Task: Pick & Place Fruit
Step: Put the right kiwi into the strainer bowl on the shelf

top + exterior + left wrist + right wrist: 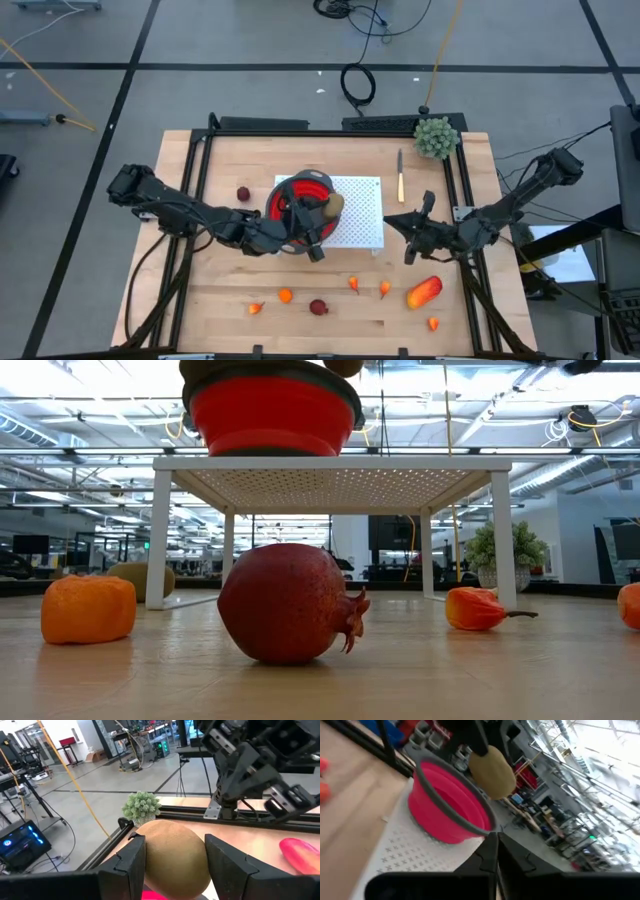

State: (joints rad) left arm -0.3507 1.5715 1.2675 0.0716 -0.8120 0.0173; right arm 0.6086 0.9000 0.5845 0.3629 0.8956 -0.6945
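left gripper (172,862) holds kiwi (175,855) over red bowl (300,196).

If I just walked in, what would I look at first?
Probably the bright red bowl sitting on the white perforated stand in the middle of the table. The left gripper holds a brown kiwi right over it. Next, the small fruit along the table's front edge, like the dark red pomegranate.
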